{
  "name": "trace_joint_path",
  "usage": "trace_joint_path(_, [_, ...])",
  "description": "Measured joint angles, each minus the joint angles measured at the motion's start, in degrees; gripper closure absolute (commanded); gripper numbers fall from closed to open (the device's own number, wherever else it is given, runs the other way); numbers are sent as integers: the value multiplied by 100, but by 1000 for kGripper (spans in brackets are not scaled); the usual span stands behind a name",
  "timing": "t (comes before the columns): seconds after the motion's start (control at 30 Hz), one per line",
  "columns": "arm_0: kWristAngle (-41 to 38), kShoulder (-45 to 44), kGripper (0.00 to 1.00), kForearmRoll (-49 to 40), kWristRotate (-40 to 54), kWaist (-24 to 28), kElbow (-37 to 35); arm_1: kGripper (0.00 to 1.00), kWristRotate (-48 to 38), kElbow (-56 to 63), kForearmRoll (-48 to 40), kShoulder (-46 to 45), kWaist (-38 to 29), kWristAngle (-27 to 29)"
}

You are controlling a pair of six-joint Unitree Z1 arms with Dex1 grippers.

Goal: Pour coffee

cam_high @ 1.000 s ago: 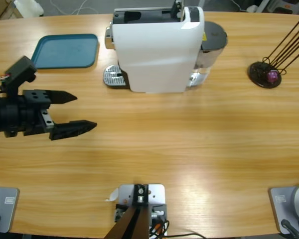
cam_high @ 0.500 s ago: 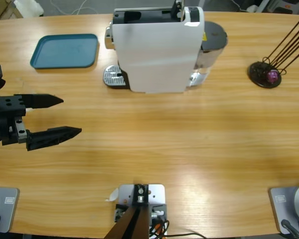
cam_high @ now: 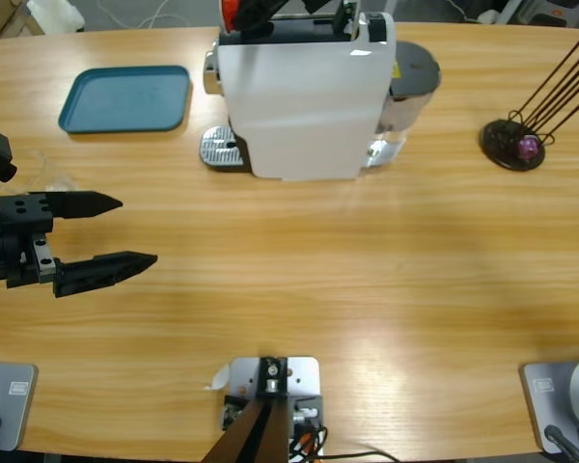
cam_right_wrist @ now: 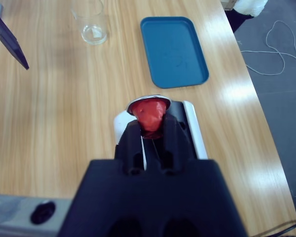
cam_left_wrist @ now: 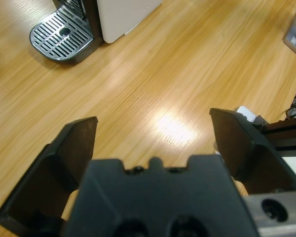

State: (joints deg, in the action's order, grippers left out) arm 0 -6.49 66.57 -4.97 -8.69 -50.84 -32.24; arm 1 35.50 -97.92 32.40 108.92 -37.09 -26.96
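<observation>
My left gripper (cam_high: 138,230) hovers open over the table's left side, nothing between its fingers; the left wrist view looks past them at bare wood. A small clear glass tumbler (cam_right_wrist: 90,22) stands on the table near the left gripper's upper finger (cam_right_wrist: 10,39); it is only faintly seen in the high view (cam_high: 56,177). Coffee does not show in these views. My right gripper (cam_right_wrist: 150,126) is shut on a red capsule (cam_right_wrist: 150,112) above the top of the white coffee machine (cam_high: 304,96), at the high view's top edge (cam_high: 243,12).
The machine's metal drip tray (cam_high: 219,149) sticks out on its left side (cam_left_wrist: 61,34). A blue tray (cam_high: 125,96) lies at the back left. A dark wire capsule stand (cam_high: 516,145) holding a purple capsule stands at the far right.
The left gripper has drawn back to the left, still open. The right gripper with the red capsule has come into view above the machine's top.
</observation>
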Motion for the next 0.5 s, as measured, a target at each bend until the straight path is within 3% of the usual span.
trace_joint_path(0.23, [0, 2, 18, 0, -17, 0, 0, 1000, 109, 0, 13, 0, 4, 87])
trace_joint_path(0.5, [0, 36, 18, 1, -62, 0, 4, 1000, 413, -193, 302, 0, -226, 990])
